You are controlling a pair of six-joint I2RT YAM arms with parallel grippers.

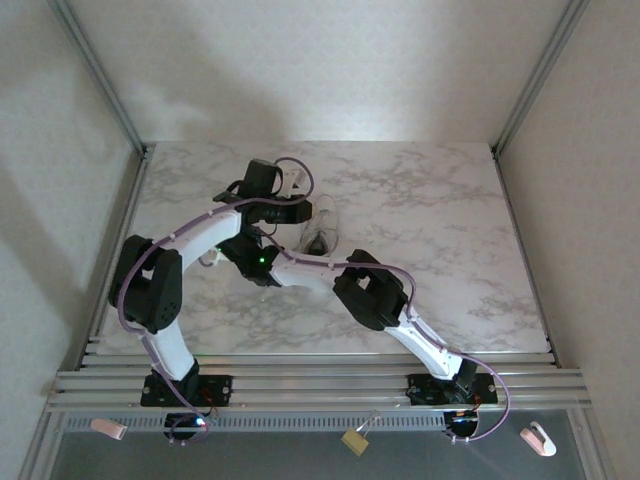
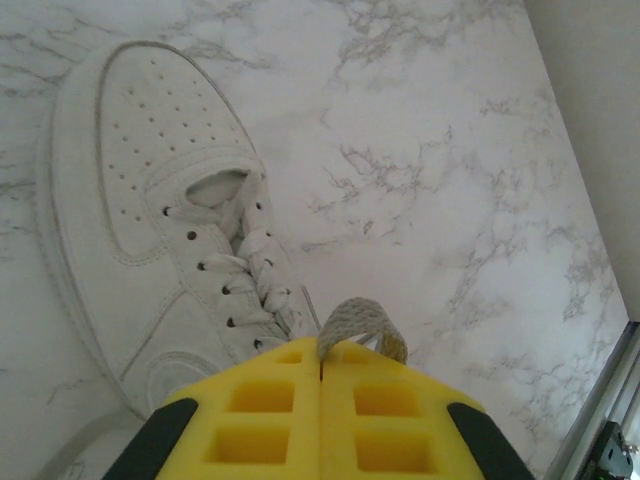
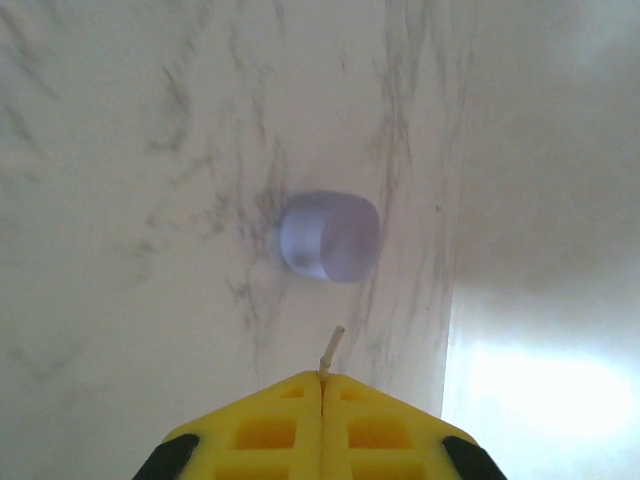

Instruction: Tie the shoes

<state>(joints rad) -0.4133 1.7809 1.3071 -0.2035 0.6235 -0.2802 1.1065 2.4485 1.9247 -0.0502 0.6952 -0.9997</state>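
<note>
Left jaws pinch a lace loop [image 2: 362, 322] beside the sneaker [image 2: 150, 200].

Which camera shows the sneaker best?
Left wrist view: the sneaker lies close, toe box, eyelets and laces clear. The top view has it small, partly behind the arms. The right wrist view gives maybe a lace tip.

Sneaker [image 1: 322, 232] on table [image 1: 450, 220], near its middle
</note>
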